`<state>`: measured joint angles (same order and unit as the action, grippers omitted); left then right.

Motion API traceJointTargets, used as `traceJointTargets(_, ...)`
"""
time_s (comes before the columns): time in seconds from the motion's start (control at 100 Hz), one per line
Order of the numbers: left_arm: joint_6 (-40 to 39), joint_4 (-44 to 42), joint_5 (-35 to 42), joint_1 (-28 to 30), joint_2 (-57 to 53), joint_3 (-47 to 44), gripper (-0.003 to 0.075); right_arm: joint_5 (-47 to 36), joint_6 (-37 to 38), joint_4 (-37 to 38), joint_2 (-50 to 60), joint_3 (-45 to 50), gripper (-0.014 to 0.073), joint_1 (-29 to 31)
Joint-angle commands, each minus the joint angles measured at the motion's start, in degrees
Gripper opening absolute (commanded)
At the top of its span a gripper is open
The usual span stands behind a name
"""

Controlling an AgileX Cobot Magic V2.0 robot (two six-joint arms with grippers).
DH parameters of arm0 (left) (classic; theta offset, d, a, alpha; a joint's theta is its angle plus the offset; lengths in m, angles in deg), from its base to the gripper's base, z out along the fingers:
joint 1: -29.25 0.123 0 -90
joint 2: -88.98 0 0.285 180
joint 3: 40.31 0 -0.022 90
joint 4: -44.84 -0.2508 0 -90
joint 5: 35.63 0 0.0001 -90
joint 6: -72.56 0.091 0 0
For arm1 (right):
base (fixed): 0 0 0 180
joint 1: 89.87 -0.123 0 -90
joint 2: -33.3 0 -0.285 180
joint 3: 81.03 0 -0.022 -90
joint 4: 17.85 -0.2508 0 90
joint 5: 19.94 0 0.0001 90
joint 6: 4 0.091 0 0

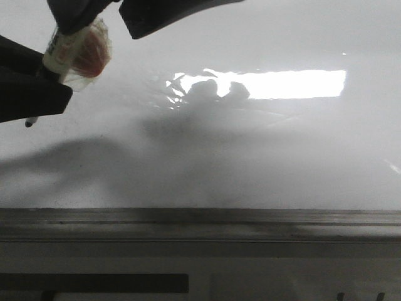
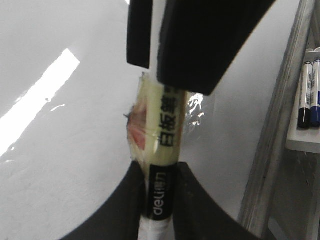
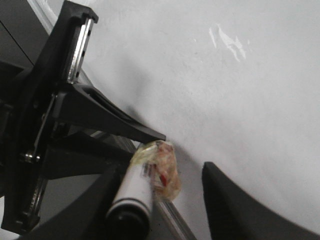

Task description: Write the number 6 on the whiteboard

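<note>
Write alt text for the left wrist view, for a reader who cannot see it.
The left gripper is shut on a pale yellow marker with black Deli lettering and crumpled clear tape around its barrel, held over the blank whiteboard. A bright strip of glare crosses the board, and capped spare markers lie on a ledge beyond its grey rail.

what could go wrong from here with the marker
1. The left fingers pinch the marker near one end, beside loose, crinkled tape, so it might pivot or slip under writing pressure.
2. The right fingers stand open around its other end. An off-centre move could knock it askew before anything lands on the blank whiteboard.
</note>
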<state>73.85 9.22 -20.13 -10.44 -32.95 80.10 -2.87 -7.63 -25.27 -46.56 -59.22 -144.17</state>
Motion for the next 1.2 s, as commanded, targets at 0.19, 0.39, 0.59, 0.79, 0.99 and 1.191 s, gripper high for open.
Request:
traceJointTargets(0.19,-0.21,0.92,4.06,0.0,-0.55,1.45,-0.0019,-4.46,-0.45,-0.41,-0.8,-2.58,0.0276,-0.61)
traceJointTargets(0.39,-0.21,0.92,4.06,0.0,-0.55,1.45,-0.0019,-4.56,-0.45,-0.21,-0.62,-2.58,-0.0013,-0.61)
traceJointTargets(0.59,-0.21,0.92,4.06,0.0,-0.55,1.45,-0.0019,-4.94,-0.45,0.06,-0.62,-2.58,-0.007,-0.61)
traceJointTargets(0.79,-0.21,1.03,4.04,0.0,-0.55,1.45,0.0126,-5.32,-0.45,1.37,-0.62,-2.58,-0.007,-0.61)
traceJointTargets(0.99,-0.21,5.06,4.15,0.0,-1.81,1.45,0.0425,-5.07,-0.45,0.97,-0.62,-2.58,-0.0071,-0.61)
traceJointTargets(1.191,-0.21,18.61,-0.48,0.11,-7.32,1.45,0.0422,-0.64,1.51,0.17,-0.25,-4.41,-0.0071,0.74)
